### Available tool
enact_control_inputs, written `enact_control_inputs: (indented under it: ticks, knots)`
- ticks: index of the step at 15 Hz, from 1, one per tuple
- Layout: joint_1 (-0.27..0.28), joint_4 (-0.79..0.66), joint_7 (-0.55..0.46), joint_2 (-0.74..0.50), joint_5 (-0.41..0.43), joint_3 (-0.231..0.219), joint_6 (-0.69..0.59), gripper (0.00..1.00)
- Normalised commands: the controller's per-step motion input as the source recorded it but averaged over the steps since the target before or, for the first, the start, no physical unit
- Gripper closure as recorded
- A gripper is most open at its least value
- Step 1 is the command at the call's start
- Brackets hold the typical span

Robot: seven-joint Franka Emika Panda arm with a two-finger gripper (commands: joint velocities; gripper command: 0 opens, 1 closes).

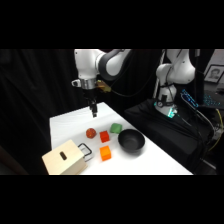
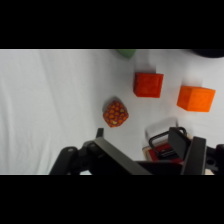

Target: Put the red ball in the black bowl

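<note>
Hovering above the table (image 1: 65,125), my gripper (image 1: 93,113) holds nothing; finger spread I cannot tell. Ball (image 2: 115,113) lies beside the red cube (image 2: 148,84), apart from the bowl (image 1: 131,141).

On the white bench (image 1: 65,125), a red cube (image 1: 104,136) sits just beside a green block (image 1: 116,128); an orange cube (image 1: 105,153) lies nearer. A tan box (image 1: 65,159) stands at the near left corner.

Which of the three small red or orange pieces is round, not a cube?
The red ball, leftmost of the three in the side view. The red cube and orange cube have flat faces.
</note>
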Motion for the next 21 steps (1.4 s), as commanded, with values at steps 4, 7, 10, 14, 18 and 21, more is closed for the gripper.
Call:
enact_control_inputs:
  ticks: [4,7,10,14,18,21]
  knots:
    - [-0.067,0.32,-0.13,0.36,0.194,0.011,0.12,0.00]
    - [-0.058,0.36,-0.08,0.38,0.141,0.022,0.07,0.00]
    - [-0.061,0.34,-0.06,0.32,0.133,0.040,0.04,0.00]
    - [-0.056,0.30,-0.02,0.29,0.119,0.048,0.06,0.00]
    - [-0.072,0.22,0.00,0.23,0.135,0.060,0.07,0.00]
    - [-0.086,0.17,-0.02,0.18,0.140,0.079,0.09,0.00]
